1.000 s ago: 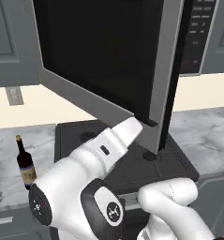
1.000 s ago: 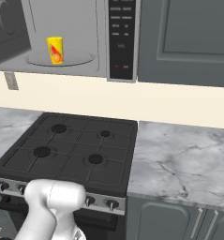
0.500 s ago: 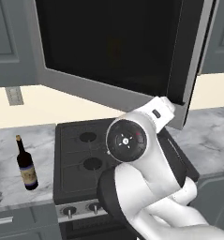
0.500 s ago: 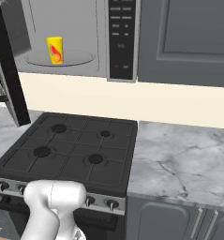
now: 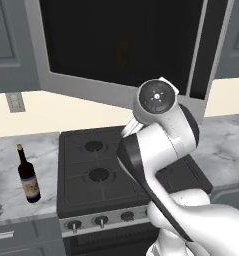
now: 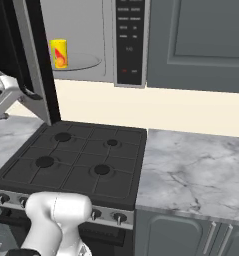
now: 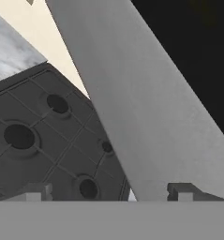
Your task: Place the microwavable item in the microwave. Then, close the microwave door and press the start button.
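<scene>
The arm reaches up with the gripper [image 7: 108, 193] against the lower grey frame of the microwave door [image 7: 132, 93], fingers spread apart with nothing held. The stove [image 7: 43, 145] lies below. The right base view shows the yellow cup [image 6: 59, 53] inside the microwave [image 6: 91, 45], beyond the door; the left base view shows a wine bottle [image 5: 28, 175].

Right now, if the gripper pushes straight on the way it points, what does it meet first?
Most likely the grey frame of the microwave door, which lies right ahead of the gripper; the gap is hard to judge.
</scene>
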Controlling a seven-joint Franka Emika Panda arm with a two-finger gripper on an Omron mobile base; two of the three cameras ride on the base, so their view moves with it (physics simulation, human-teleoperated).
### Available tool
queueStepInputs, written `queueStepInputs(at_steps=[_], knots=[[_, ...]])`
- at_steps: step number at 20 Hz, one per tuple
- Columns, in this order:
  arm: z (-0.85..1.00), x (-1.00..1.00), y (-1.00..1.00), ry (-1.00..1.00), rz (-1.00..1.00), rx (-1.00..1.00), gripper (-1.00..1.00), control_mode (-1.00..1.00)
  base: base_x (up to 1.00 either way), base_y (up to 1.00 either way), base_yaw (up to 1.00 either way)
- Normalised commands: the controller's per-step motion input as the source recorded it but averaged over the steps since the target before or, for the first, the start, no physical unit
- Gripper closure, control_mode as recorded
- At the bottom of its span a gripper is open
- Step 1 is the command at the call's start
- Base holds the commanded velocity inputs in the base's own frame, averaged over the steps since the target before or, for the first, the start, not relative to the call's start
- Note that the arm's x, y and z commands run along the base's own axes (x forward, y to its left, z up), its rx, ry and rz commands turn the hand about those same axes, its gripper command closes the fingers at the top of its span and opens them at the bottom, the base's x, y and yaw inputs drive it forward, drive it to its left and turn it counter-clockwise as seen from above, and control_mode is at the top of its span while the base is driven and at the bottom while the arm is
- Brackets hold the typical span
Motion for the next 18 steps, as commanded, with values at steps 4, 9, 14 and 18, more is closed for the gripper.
queueStepInputs(at_steps=[4,9,14,18], knots=[[0.00,0.98,0.00,0.00,0.13,0.00,-1.00,-1.00,0.00,0.00,0.00],[0.03,1.00,0.00,-0.02,0.13,0.00,-1.00,-1.00,0.00,0.00,0.00],[0.23,0.97,0.00,0.00,0.10,0.00,-1.00,-1.00,0.00,0.00,0.00],[0.43,0.88,0.00,0.00,0.07,0.00,-1.00,-1.00,0.00,0.00,0.00]])
